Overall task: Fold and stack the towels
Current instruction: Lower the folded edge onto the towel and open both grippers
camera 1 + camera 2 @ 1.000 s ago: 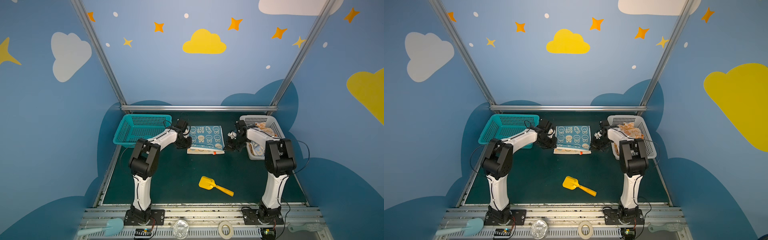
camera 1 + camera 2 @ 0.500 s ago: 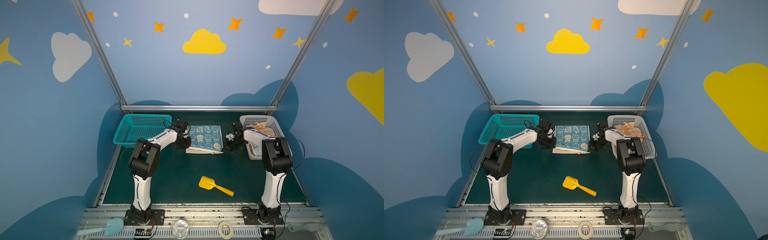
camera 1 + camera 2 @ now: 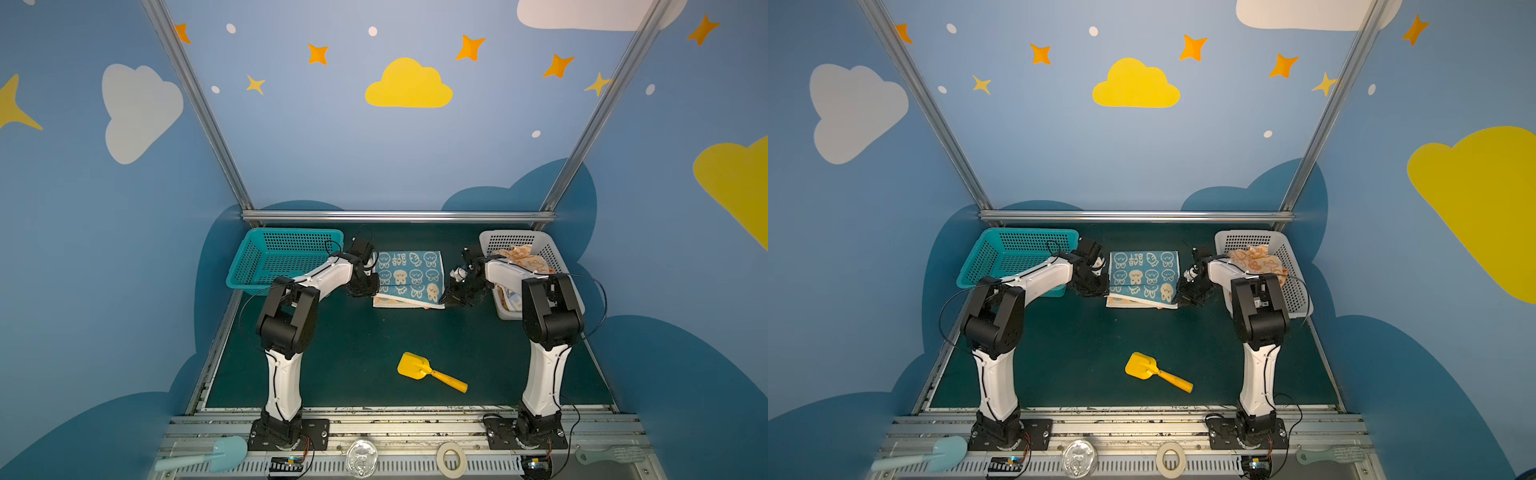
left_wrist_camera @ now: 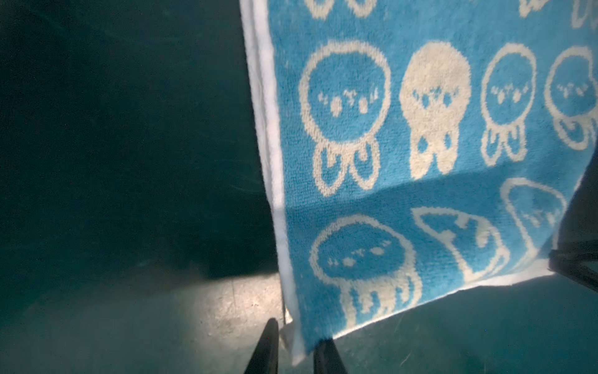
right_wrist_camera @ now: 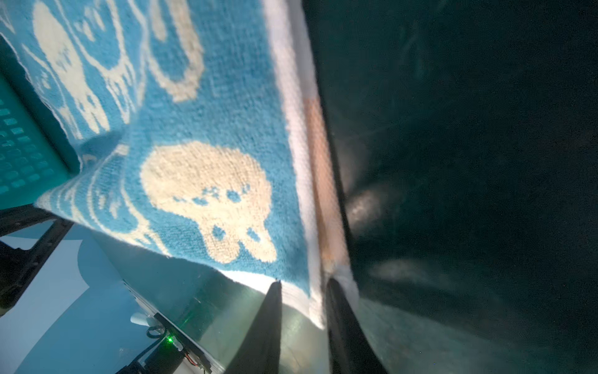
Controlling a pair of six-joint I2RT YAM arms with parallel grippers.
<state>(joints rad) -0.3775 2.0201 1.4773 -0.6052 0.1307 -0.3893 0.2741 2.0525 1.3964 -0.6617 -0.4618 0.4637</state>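
Observation:
A blue-and-cream towel (image 3: 409, 272) (image 3: 1144, 272) lies folded on the green mat between the two baskets. A cream-and-orange layer (image 3: 397, 302) shows under its front edge. My left gripper (image 3: 371, 291) (image 3: 1101, 291) is at the towel's front left corner. In the left wrist view the left gripper (image 4: 297, 332) stands slightly open, with the white-hemmed corner (image 4: 299, 343) loose between the fingers. My right gripper (image 3: 446, 299) (image 3: 1178, 300) is at the front right corner. The right gripper (image 5: 304, 283) is also slightly open around the hem (image 5: 315, 301). Crumpled orange-and-cream towels (image 3: 521, 259) (image 3: 1256, 261) fill the white basket.
A teal basket (image 3: 286, 253) (image 3: 1017, 253) stands at the back left and a white basket (image 3: 505, 243) (image 3: 1241, 243) at the back right. A yellow scoop (image 3: 415, 368) (image 3: 1142, 368) lies on the mat in front. A spatula (image 3: 216, 455), a tape roll (image 3: 451, 457) and a fork (image 3: 611, 455) lie on the front rail.
Both grippers stay at the towel's front corners. The right arm has drawn in slightly towards the towel. The towel has shifted a little to the left.

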